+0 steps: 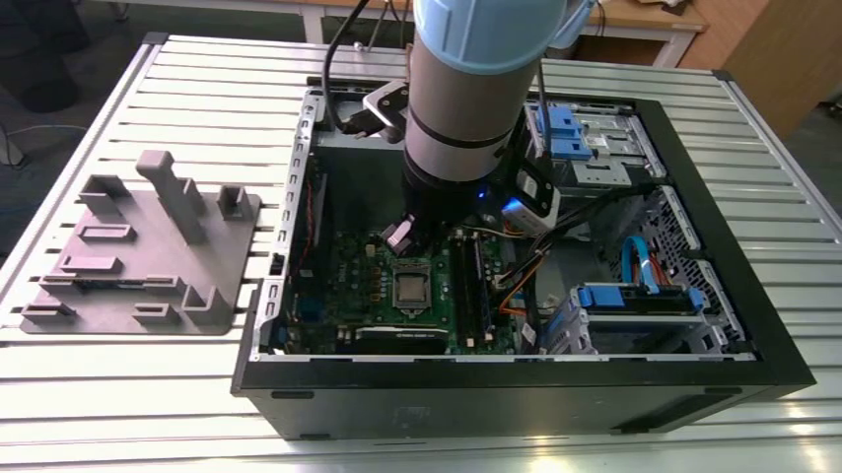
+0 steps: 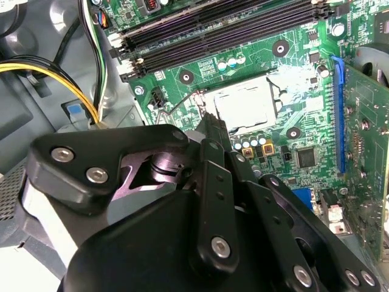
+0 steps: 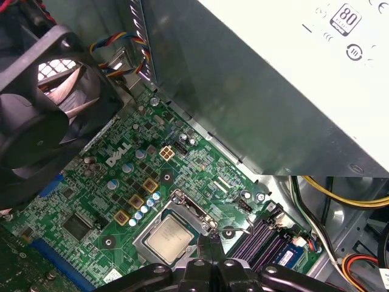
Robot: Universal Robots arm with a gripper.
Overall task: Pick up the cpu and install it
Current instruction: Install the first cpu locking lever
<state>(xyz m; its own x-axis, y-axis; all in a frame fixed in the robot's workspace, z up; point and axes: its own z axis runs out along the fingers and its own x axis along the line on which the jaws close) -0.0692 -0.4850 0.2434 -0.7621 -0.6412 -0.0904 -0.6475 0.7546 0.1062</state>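
The cpu [image 3: 171, 238] already lay seated in its socket on the green motherboard [image 3: 97, 201], inside the open computer case [image 1: 736, 335]; placement looked done. My fingers [image 3: 209, 246] stood pressed together just above its edge, holding nothing. Whether the socket frame was latched I could not tell; my gripper's body hid that corner.

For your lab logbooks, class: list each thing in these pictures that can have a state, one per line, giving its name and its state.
cpu: seated flat in the motherboard socket, metal top showing.
gripper: hovering just above the socket's edge, fingers together, holding nothing.
computer case: lying on its side, side panel off, interior exposed.
memory slots: at least one module fitted.
grey fixture tray: on the table beside the case, holding nothing.
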